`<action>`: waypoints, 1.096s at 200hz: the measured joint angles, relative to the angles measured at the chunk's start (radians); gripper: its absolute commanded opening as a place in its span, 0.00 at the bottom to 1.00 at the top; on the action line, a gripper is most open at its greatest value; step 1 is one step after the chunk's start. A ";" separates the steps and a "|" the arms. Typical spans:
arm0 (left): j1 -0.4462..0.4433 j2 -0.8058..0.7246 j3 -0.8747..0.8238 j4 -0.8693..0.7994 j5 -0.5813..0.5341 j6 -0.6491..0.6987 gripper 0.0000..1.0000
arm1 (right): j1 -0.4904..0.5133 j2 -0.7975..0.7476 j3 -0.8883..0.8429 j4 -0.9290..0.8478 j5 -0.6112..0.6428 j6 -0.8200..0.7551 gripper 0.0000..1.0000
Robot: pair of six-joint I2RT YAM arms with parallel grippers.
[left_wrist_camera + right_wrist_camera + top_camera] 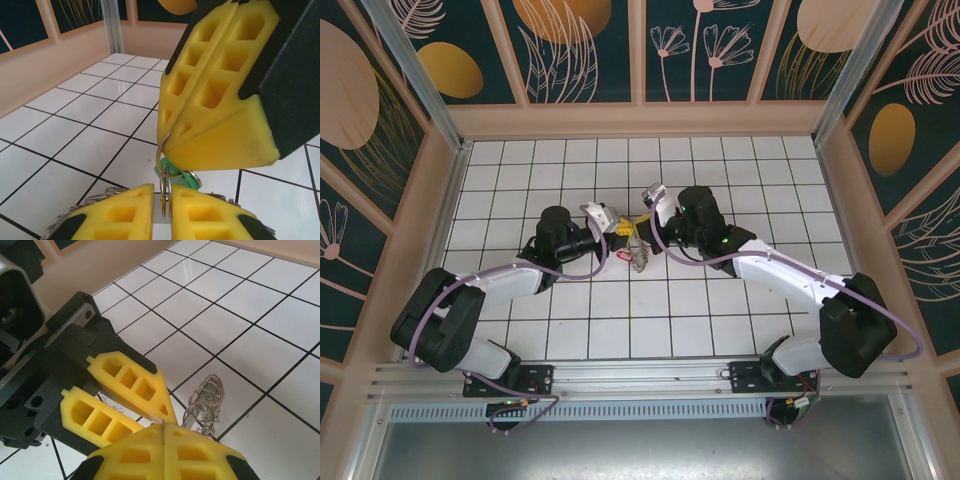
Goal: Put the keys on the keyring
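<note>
- Keyring point(158, 152): a thin silvery wire loop, held off the glossy white-tiled surface point(75, 145), mid-surface between the two arms.
- A green key tag point(172, 174) of plastic hangs on the loop; a coil of wire rings point(205, 402) lies on the tiles nearby.
- Left fingers point(125, 212), yellow wedges with square pockets, are slightly apart with the loop between them.
- Right fingers point(215, 100), of the same make, pinch its other side, tips together.

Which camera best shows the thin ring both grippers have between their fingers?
Left wrist: the ring curves in plain sight, close up. Right wrist shows an edge-on sliver; overhead it's too small to tell.
</note>
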 measured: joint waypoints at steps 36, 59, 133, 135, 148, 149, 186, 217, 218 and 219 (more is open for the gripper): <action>0.000 0.000 0.011 -0.024 -0.001 0.011 0.17 | 0.001 0.000 0.000 0.000 0.000 -0.006 0.00; 0.000 -0.003 0.012 -0.032 -0.003 0.015 0.15 | 0.001 0.000 0.000 0.000 0.001 -0.007 0.00; 0.000 -0.015 0.012 -0.049 -0.004 0.018 0.00 | 0.005 -0.001 0.000 0.000 0.005 -0.026 0.00; 0.000 -0.015 0.012 -0.049 -0.004 0.018 0.00 | 0.005 -0.002 0.000 0.000 0.006 -0.026 0.00; 0.000 -0.016 0.012 -0.049 -0.004 0.018 0.00 | 0.006 -0.003 0.000 -0.001 0.010 -0.027 0.00; 0.000 -0.016 0.012 -0.049 -0.004 0.018 0.00 | 0.006 -0.003 0.000 0.000 0.011 -0.027 0.00; -0.002 -0.018 0.012 -0.035 -0.003 0.002 0.00 | 0.010 -0.013 0.000 0.000 0.026 -0.026 0.00; -0.005 -0.021 0.012 -0.007 -0.003 -0.017 0.00 | 0.013 -0.035 -0.006 0.003 0.048 -0.026 0.00; -0.005 -0.021 0.012 -0.007 -0.003 -0.017 0.00 | 0.013 -0.036 -0.007 0.003 0.048 -0.026 0.00; -0.005 -0.022 0.012 -0.006 -0.003 -0.018 0.00 | 0.013 -0.037 -0.008 0.003 0.050 -0.026 0.00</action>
